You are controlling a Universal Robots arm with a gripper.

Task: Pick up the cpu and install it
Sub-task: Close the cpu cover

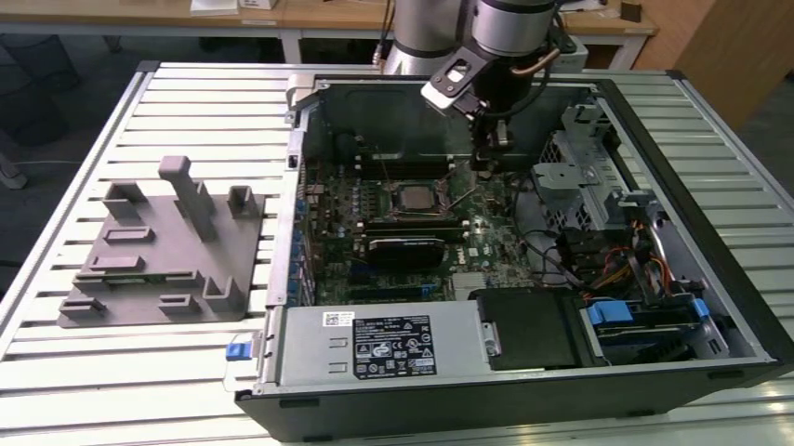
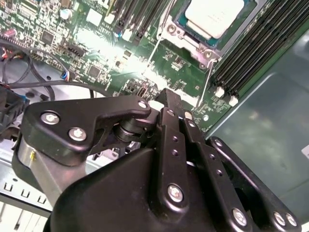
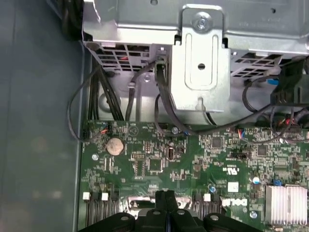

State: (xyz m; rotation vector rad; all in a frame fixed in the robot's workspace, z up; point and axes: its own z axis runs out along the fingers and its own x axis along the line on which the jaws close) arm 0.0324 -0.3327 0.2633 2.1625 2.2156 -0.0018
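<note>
cpu (image 1: 412, 198): lay flat in the socket (image 2: 171, 30) on the mobo (image 1: 496, 237), silver top up, so prob already seated
gripper (image 1: 482, 167): fingers pressed together w/ nothing between them, empty afaict
gripper pos: low over the board just beside the socket, twd the exterior view's right, not touching the cpu
grey fixture (image 1: 162, 251): on the table (image 1: 186, 102), well apart from the case (image 1: 496, 409)

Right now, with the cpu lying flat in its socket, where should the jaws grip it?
Probably two opposite edges of the cpu, from straight above: it lies flat, ringed by the socket frame, so a sideways approach looks blocked.
</note>
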